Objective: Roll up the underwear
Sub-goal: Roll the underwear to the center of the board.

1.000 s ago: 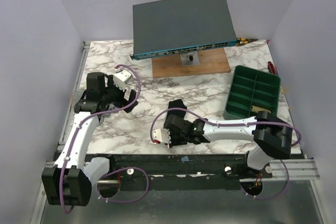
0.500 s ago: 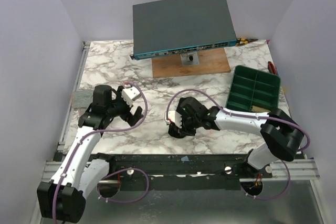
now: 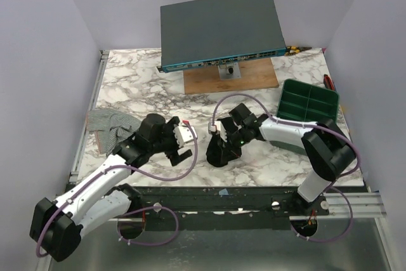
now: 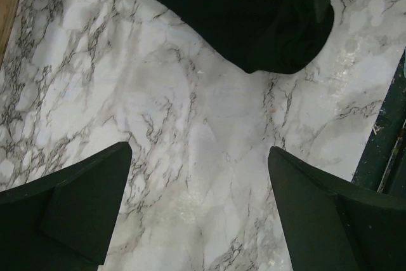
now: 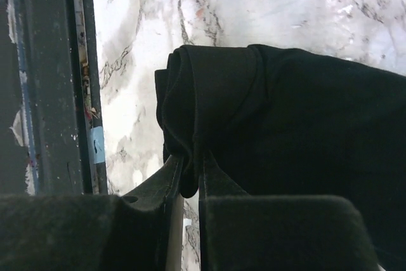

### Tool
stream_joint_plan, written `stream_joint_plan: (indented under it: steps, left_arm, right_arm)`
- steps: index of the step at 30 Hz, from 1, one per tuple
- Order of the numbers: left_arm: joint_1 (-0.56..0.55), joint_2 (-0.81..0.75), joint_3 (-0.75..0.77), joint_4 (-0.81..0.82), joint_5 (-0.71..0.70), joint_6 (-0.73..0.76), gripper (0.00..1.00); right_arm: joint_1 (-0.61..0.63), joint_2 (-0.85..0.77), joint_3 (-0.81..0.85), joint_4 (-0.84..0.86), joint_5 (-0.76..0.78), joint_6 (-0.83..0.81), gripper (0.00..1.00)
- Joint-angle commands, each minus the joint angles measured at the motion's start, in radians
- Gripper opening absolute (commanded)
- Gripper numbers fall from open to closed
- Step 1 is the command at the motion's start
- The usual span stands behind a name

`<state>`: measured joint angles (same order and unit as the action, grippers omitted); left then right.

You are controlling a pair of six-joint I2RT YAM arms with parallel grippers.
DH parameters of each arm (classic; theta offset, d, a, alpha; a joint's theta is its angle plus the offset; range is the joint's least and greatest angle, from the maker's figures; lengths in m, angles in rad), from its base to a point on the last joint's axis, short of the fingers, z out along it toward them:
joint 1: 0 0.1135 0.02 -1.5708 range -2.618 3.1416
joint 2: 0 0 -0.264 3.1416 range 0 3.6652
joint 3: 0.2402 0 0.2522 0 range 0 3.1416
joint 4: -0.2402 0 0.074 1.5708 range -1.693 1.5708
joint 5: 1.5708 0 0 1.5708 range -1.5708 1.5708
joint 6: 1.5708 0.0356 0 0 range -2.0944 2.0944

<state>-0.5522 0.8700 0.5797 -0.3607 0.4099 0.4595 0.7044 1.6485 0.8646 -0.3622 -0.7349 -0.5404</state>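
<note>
The black underwear [image 3: 216, 156] lies bunched near the front edge of the desk [image 3: 139, 80], one rolled fold pinched in my right end effector [image 5: 190, 168], I judge to keep the roll tight, while my left end effector [image 4: 200, 176] hovers spread wide just beside it.

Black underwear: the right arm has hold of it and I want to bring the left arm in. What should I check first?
1. The right gripper grips the underwear: ok, its fingers are pinched on a folded edge.
2. The left gripper is ready: ok, it is open with nothing between its fingers.
3. The left gripper's path to the underwear: ok, only bare marble table lies between them.
4. Roll finished: not ok. One edge looks curled, and the rest seems to be spread out.
5. The checked cloth is out of the way: ok, it lies apart at the left side of the table.
</note>
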Motion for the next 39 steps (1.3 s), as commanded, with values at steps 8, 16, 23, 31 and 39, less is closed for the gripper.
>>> stream_joint_plan:
  steps: [8, 16, 23, 31, 39]
  left_arm:
    - [-0.339, 0.099, -0.022, 0.161, -0.256, 0.103, 0.9]
    - [-0.499, 0.224, -0.074, 0.349, -0.364, 0.193, 0.88]
    - [-0.545, 0.339, -0.058, 0.46, -0.366, 0.221, 0.91]
    - [-0.57, 0.442, -0.033, 0.53, -0.391, 0.234, 0.88]
    - [-0.572, 0.509, 0.0, 0.565, -0.377, 0.224, 0.8]
  right_arm:
    - [-0.099, 0.147, 0.103, -0.16, -0.181, -0.014, 0.1]
    - [-0.156, 0.239, 0.183, -0.283, -0.254, -0.078, 0.1]
    - [-0.168, 0.315, 0.247, -0.426, -0.298, -0.194, 0.1]
    - [-0.184, 0.399, 0.315, -0.542, -0.343, -0.282, 0.1]
    - [-0.187, 0.397, 0.306, -0.518, -0.33, -0.261, 0.1]
